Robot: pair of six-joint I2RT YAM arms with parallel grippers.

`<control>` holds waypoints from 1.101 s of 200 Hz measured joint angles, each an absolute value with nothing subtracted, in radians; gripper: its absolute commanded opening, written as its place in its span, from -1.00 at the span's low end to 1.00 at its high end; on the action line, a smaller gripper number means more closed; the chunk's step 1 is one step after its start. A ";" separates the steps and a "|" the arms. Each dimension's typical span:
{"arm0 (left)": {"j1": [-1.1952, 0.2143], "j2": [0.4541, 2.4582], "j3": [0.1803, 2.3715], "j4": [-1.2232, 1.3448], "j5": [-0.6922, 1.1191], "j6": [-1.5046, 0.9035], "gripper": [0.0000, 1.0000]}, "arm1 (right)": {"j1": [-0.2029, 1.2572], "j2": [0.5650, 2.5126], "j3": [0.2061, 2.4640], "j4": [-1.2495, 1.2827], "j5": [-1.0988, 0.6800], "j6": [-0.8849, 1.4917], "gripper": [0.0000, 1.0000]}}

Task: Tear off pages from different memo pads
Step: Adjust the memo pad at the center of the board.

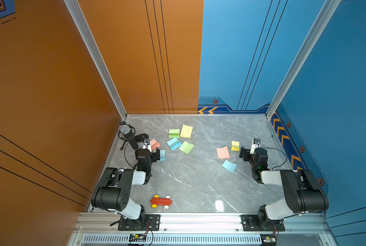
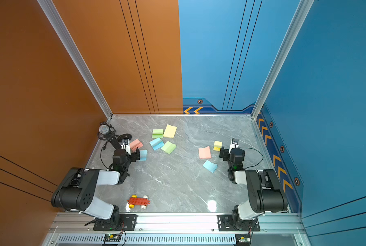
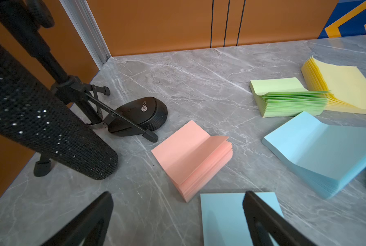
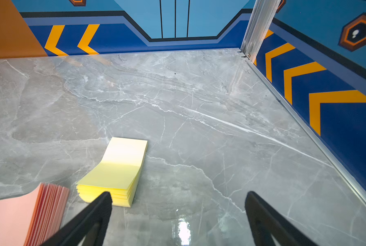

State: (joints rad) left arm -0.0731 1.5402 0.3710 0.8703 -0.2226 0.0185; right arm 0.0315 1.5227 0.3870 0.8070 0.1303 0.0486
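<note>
Blue page (image 3: 222, 217) lies flat beneath wide-spread left pincer (image 3: 178, 193).

Mic tripod (image 1: 125, 133) is tucked in the back-left corner, mouse (image 1: 142, 136) right beside it. Cluster of memo pads (image 1: 174, 143) back-centre, one more pad (image 1: 155, 144) left of that, and a loose page (image 3: 224, 213) just in front of it, under the left gripper (image 3: 178, 193). Three pads (image 1: 223, 152) over right by the right gripper (image 4: 178, 192). Toy brick car (image 1: 161, 201) up front, left of centre.
</note>
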 measured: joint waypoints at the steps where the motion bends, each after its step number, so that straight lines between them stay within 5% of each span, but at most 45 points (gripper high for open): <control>1: -0.073 1.540 0.371 0.870 -0.223 0.019 0.97 | 0.031 1.523 0.387 0.807 0.130 0.049 1.00; 220: -0.060 1.540 0.374 0.867 -0.178 0.018 0.97 | 0.020 1.523 0.387 0.807 0.115 0.049 0.99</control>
State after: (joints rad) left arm -0.0597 1.5402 0.3740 0.8669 -0.1783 0.0181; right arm 0.0200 1.5227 0.3870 0.8070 0.1150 0.0494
